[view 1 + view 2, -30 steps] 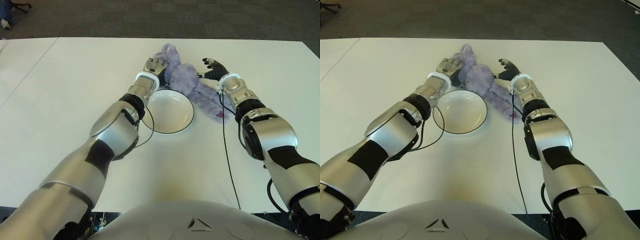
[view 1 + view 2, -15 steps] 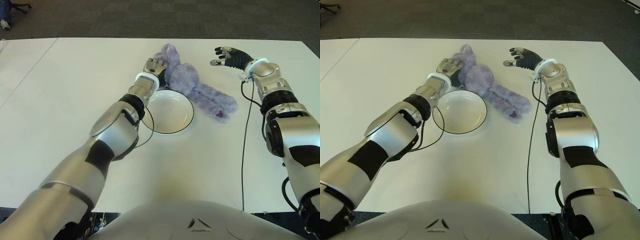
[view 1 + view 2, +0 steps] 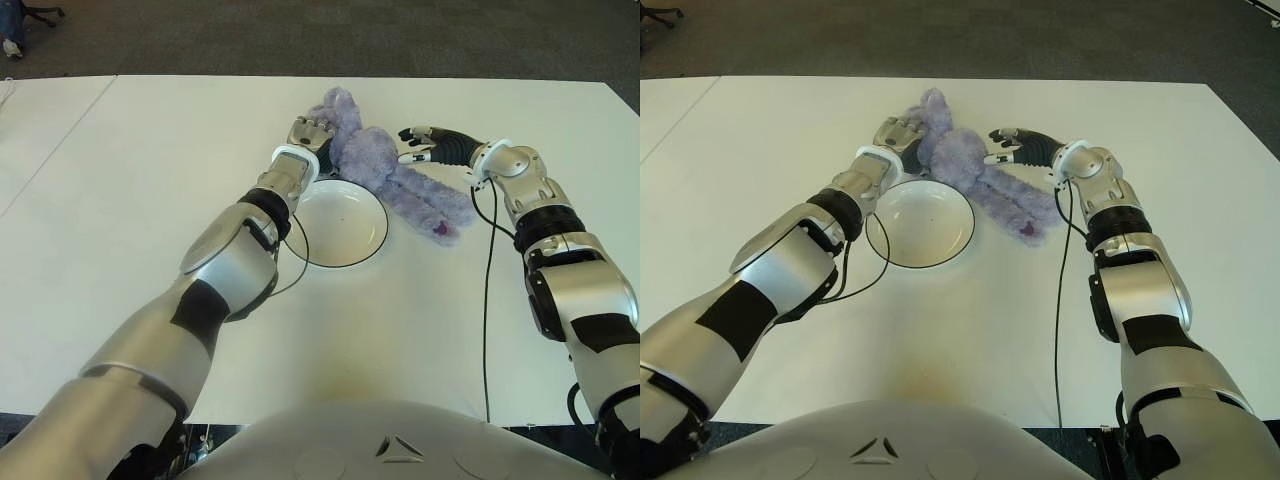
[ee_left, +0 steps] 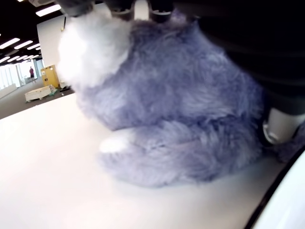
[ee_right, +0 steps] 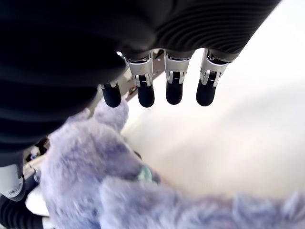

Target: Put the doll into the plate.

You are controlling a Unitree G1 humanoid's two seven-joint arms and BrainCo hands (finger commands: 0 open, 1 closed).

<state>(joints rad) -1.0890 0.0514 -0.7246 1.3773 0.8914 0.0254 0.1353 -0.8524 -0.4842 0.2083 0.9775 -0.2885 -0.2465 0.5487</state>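
Now | left hand [image 3: 309, 131] against doll [image 3: 385, 170], grip unclear | right hand [image 3: 437, 146] fingers [image 5: 174, 90] spread, empty, above doll

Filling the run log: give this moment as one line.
fluffy purple plush doll: on table, beside round white plate | left hand: against doll | right hand: open above doll | plate: empty
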